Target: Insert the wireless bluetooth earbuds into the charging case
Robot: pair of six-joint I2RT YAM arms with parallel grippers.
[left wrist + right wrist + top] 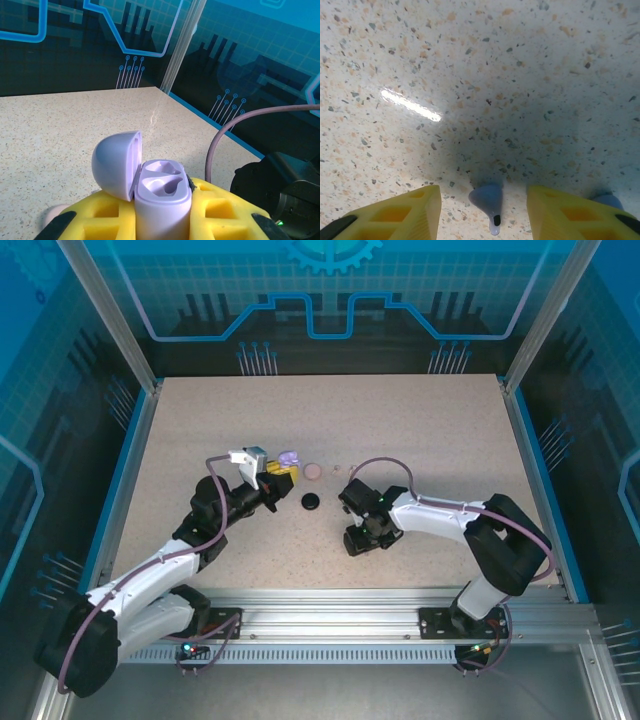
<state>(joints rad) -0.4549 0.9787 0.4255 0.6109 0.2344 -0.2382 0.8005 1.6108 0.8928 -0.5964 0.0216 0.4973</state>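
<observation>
My left gripper point(277, 476) is shut on the lilac charging case point(162, 200), which stands upright between the yellow fingers point(222, 212). Its lid point(117, 165) is swung open to the left and both moulded wells are bare. The same case point(289, 457) sits left of the table's centre in the top view. A lilac earbud point(488, 201) lies on the speckled table, stem pointing toward the camera. My right gripper point(482, 192) is low over it and open, a finger on each side, neither touching it. Another lilac piece point(609, 201) peeks from behind the right finger point(565, 212).
A closed pale pink round case point(313, 470) lies just right of the lilac one, and a black round case point(310, 502) lies nearer the arms. The right arm point(280, 190) shows dark at the left wrist view's right edge. Blue walls ring the table point(420, 420).
</observation>
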